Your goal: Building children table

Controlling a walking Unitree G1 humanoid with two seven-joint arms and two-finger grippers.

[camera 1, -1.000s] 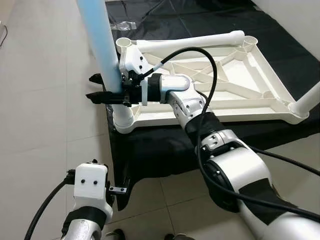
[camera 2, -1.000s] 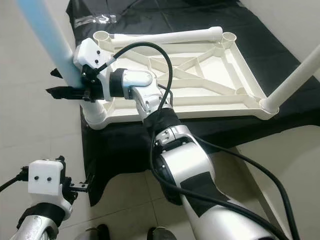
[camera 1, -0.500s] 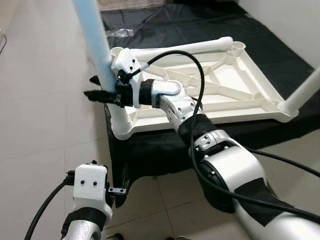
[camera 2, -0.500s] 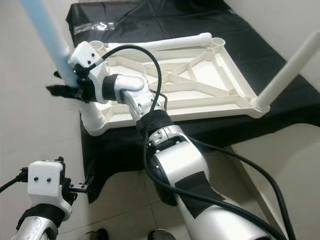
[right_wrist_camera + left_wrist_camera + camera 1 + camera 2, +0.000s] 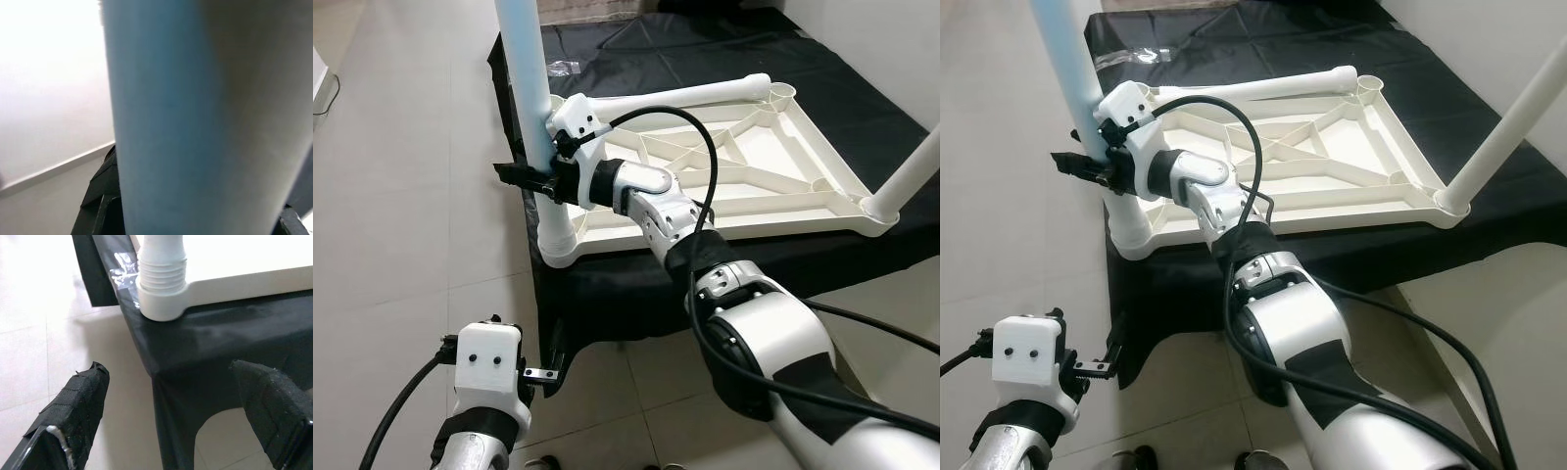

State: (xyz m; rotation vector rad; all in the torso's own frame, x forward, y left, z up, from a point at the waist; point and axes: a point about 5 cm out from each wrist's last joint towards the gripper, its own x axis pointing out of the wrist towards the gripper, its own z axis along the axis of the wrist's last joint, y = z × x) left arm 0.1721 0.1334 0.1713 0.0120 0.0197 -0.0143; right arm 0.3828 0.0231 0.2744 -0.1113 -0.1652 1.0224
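A white plastic tabletop [image 5: 734,223] lies upside down on a black cloth. A light blue leg [image 5: 529,88] stands nearly upright in the near-left corner socket [image 5: 556,233]. My right gripper [image 5: 524,176] is shut on this blue leg just above the socket; the leg [image 5: 195,117] runs between its fingers in the right wrist view. A white leg [image 5: 911,181] stands in the near-right corner. Another white leg [image 5: 685,93] lies along the far edge. My left gripper [image 5: 171,369] hangs open low by the cloth's corner, below the socket [image 5: 161,289].
The black cloth [image 5: 636,284] covers a low platform whose near edge drops to pale floor tiles [image 5: 401,225] on the left. A clear plastic bag [image 5: 565,67] lies on the cloth beyond the tabletop. A white wall [image 5: 901,49] rises at the right.
The blue leg has swung from leaning left to nearly upright, with my right gripper still around it. The camera has shifted a little. The left arm has stayed put.
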